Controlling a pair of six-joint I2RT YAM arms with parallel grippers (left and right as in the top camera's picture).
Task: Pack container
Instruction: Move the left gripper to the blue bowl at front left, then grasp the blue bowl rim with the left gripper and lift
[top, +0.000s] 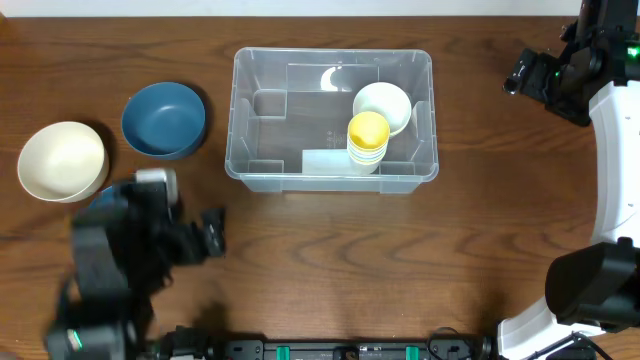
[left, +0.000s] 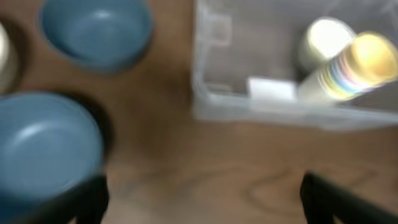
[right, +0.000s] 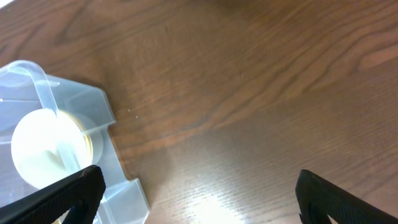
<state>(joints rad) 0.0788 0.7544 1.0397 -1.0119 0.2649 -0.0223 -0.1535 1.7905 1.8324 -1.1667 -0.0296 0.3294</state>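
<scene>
Clear plastic walls marked the container (top: 300, 100), which stood on the wooden tabletop (top: 330, 260) between the two arms. From the left hand (left: 202, 208) it lay ahead and to the right, well apart from the fingertips. From the right hand (right: 199, 202) only one rounded corner showed, ahead and to the left, near that hand's left finger (right: 68, 196). Both hands were spread wide with nothing between their fingers, each over bare wood. Inside the container, at the end nearer the right hand, a white bowl (top: 382, 106) sat just beside a stack of cups (top: 367, 142) topped by a yellow one, and a white label (top: 325, 162) lay on the base. Ahead and left of the left hand was a blue bowl (top: 163, 119). A second blue bowl (left: 43, 149) lay close by its left finger, and a cream bowl (top: 62, 160) sat farther left.
</scene>
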